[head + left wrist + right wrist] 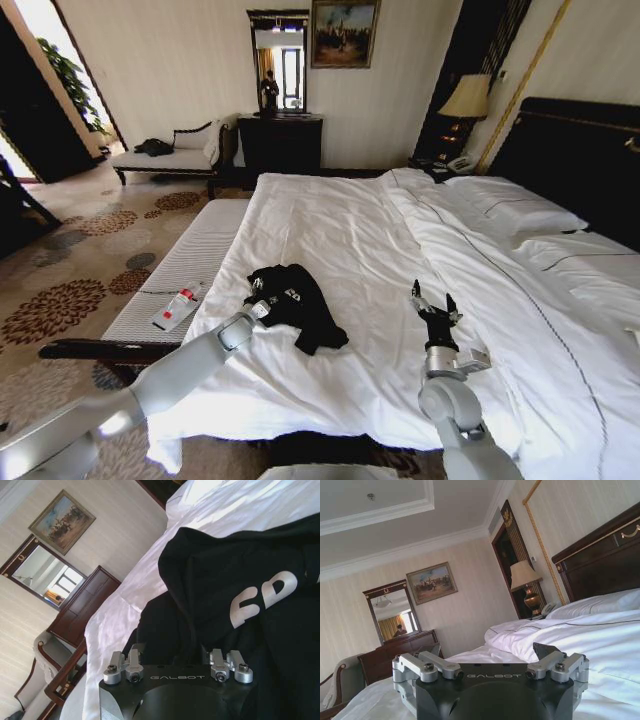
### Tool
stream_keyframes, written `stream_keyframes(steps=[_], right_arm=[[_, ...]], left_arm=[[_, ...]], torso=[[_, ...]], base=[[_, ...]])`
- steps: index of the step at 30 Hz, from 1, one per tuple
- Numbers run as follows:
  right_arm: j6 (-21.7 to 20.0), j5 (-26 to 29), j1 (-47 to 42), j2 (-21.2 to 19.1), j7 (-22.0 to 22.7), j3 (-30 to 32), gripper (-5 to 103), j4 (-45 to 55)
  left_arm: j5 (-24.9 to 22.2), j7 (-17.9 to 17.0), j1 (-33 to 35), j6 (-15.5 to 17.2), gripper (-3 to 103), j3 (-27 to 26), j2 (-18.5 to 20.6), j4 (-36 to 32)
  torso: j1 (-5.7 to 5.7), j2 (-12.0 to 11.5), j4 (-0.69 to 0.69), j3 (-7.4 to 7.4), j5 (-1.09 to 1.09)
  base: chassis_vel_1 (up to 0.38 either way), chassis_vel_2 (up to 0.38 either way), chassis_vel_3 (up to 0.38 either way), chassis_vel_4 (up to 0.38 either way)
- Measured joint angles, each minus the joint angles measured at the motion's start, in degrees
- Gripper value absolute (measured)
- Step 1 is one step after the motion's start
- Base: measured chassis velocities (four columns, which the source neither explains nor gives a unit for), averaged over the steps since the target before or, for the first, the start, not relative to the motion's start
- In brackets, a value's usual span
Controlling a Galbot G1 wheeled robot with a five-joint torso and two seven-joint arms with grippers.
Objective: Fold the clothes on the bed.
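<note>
The clothes, one black T-shirt with white lettering, lie crumpled on the near left part of the bed. My left gripper reaches in from the lower left and meets the shirt's near-left edge. In the left wrist view the left gripper is pressed against the dark T-shirt, whose white letters face the camera. My right gripper stands upright and open above the white duvet, to the right of the shirt and apart from it. The right wrist view shows the right gripper holding nothing.
A pale striped bench runs along the bed's left side with a red-labelled bottle on it. Pillows and a dark headboard lie at the far right. A chaise, a dresser and a lamp line the far wall.
</note>
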Motion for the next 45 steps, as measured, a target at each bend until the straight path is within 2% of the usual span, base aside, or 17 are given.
stream_keyframes(steps=[1, 7, 8, 9, 11, 13, 16, 17, 23, 31, 38, 45], right_arm=[[0.0, 0.0, 0.0, 0.0, 0.0, 0.0, 100, -0.1], [0.1, 0.0, 0.0, 0.0, 0.0, 0.0, 100, -0.3], [0.1, 0.0, -0.1, 0.0, 0.0, 0.0, 100, -0.3], [0.1, -0.1, -0.1, 0.1, 0.0, 0.0, 100, -0.3], [0.1, -0.1, -0.1, 0.1, 0.0, 0.0, 100, -0.3], [0.2, -0.2, -0.2, 0.1, 0.0, 0.0, 100, -0.3], [0.2, -0.2, -0.3, 0.1, 0.0, 0.0, 100, -0.2], [0.2, -0.2, -0.4, 0.1, 0.0, 0.0, 100, -0.1], [0.2, -0.4, -0.6, 0.2, 0.0, -0.1, 100, -0.1], [0.2, -0.7, -0.8, 0.4, 0.0, -0.3, 100, -0.1], [0.2, -1.1, -1.3, 0.6, 0.0, -0.1, 100, 0.2], [0.2, -1.3, -1.3, 0.8, 0.0, -0.3, 100, 0.2]], left_arm=[[0.2, 0.1, -0.1, 0.0, 51, 0.0, 0.1, 0.1], [1.2, 0.3, 0.0, 0.2, 46, 0.1, 1.6, -0.6], [1.3, 0.3, 0.6, 0.2, 55, 0.1, 2.4, -1.4], [1.3, 0.3, 1.0, 0.2, 61, -0.1, 2.8, -1.9], [1.3, 0.3, 1.2, 0.2, 61, -0.2, 3.0, -2.0], [1.3, 0.3, 2.2, 0.2, 72, -0.8, 4.0, -3.3], [1.3, 0.3, 2.9, 0.1, 77, -1.2, 4.8, -4.2], [1.3, 0.4, 3.4, 0.1, 89, -1.6, 5.4, -4.8], [1.5, 0.6, 3.7, -0.2, 100, -2.5, 5.5, -4.9], [1.1, 0.6, 1.7, -0.3, 100, -2.4, 3.0, -3.4], [1.0, 0.8, 2.1, -0.1, 100, -1.9, 6.1, -6.9], [1.1, 1.5, 3.8, -0.1, 100, -3.2, 9.2, -9.7]], torso=[[0.00, 0.0, 0.01, 0.00, 0.00], [0.00, 0.0, 0.00, 0.00, 0.01], [0.00, 0.0, 0.01, 0.00, 0.00], [0.00, 0.0, 0.01, 0.00, -0.01], [0.00, 0.0, 0.01, 0.00, -0.01], [0.00, 0.0, 0.01, 0.00, -0.01], [0.00, 0.0, -0.01, 0.00, 0.00], [0.00, 0.0, 0.01, 0.00, 0.00], [0.00, 0.0, 0.02, 0.00, 0.00], [0.00, 0.0, -0.02, 0.00, 0.00], [0.00, 0.0, 0.02, 0.00, -0.01], [0.00, 0.0, 0.00, 0.00, 0.00]], base=[[0.000, 0.000, 0.000, 0.000], [0.000, 0.000, 0.000, 0.000], [0.000, 0.000, 0.000, 0.000], [0.000, 0.000, 0.000, 0.000], [0.000, 0.000, 0.000, 0.000], [0.000, 0.000, 0.000, 0.000], [0.000, 0.000, 0.000, 0.000], [0.000, 0.000, 0.000, 0.000], [0.000, 0.000, 0.000, 0.000], [0.000, 0.000, 0.000, 0.000], [0.000, 0.000, 0.000, 0.000], [0.000, 0.000, 0.000, 0.000]])
